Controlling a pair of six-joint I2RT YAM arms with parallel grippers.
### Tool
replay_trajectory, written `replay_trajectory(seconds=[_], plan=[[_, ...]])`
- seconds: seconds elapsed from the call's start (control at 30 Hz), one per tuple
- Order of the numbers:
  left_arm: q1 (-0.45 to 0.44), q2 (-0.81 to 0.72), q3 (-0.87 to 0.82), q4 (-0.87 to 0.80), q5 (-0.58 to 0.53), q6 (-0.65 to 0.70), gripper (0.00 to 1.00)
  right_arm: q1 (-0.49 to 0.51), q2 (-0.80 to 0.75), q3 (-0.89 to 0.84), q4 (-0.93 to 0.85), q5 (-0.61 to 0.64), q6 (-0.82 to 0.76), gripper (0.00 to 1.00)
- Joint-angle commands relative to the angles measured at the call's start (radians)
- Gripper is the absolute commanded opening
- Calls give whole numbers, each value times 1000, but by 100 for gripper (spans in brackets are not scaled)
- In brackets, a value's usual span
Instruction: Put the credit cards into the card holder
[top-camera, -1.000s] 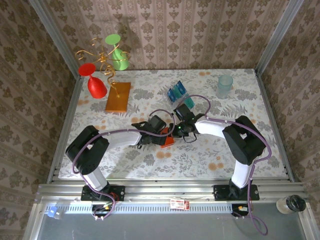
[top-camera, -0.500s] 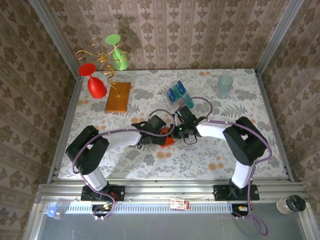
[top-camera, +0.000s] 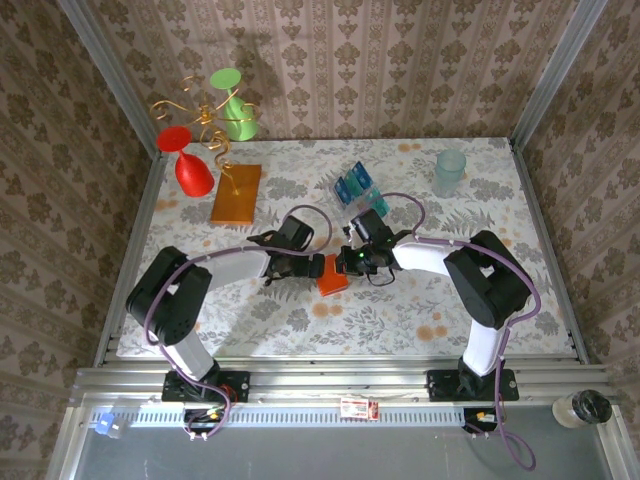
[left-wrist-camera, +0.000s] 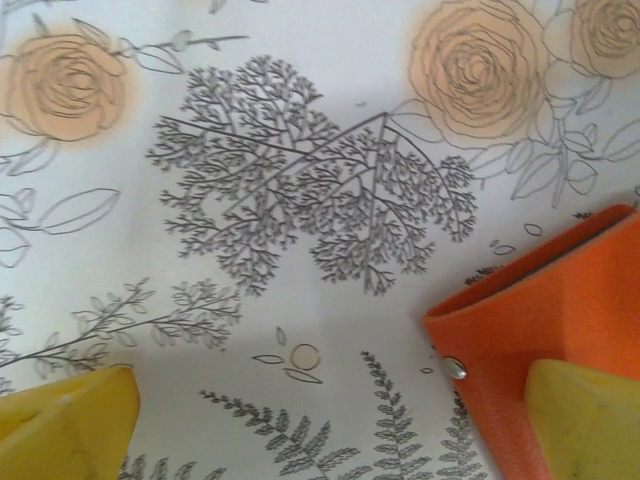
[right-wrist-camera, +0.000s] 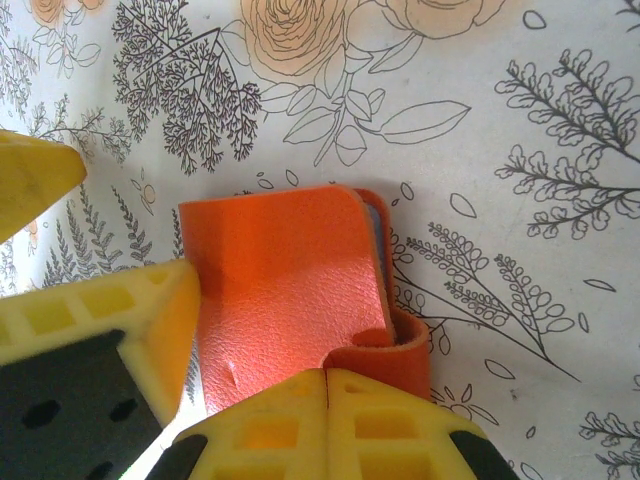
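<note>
The right claw (right-wrist-camera: 326, 378) is pressing its two yellow fingers together tip to tip. The orange snap tab (right-wrist-camera: 385, 358) is curling up from the card holder (right-wrist-camera: 285, 285) and running in between those tips, so the claw is pinching the holder by its tab. The holder is lying folded on the flowered table (top-camera: 480, 300) straight ahead of this claw, with a sliver of grey-blue lining peeking out along the edge above the tab.

The left claw (left-wrist-camera: 325, 425) is standing spread wide. One of its fingers (left-wrist-camera: 65, 425) is hanging over bare tablecloth. The other finger (left-wrist-camera: 585, 420) is sitting over a corner of the holder, just beside the small metal stud (left-wrist-camera: 456, 368). I cannot tell whether that finger is touching the leather. Nothing is lying in the gap between the two fingers except the printed cloth and the holder's edge with the stud.

From above, the two claws are facing each other across the holder, left claw on its left side and right claw on its right.

The credit cards (top-camera: 349, 186) — dark blue and teal — are standing in a clear rack (top-camera: 366, 183). They are beyond both claws on the side away from the arm bases, and close by the right claw.
</note>
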Motion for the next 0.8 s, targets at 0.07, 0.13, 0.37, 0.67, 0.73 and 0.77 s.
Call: replay_trajectory(seconds=[0.07, 0.13, 0.37, 0.67, 0.73, 0.77], plan=[[-41, 44, 4, -14, -34, 41, 100, -7, 63, -24, -142, 31, 15, 0], [-57, 57, 0, -20, -60, 46, 100, -11, 51, -9, -146, 16, 16, 0], [-64, 76, -18, -7, -84, 44, 100, -17, 26, 65, -151, -22, 24, 0], [-65, 84, -21, -1, -86, 52, 100, -33, 7, 99, -115, -41, 53, 0], [-65, 84, -22, 2, -86, 52, 100, -35, 7, 96, -107, -40, 56, 0], [-64, 84, -24, 1, -86, 52, 100, -37, 8, 96, -102, -42, 59, 0]])
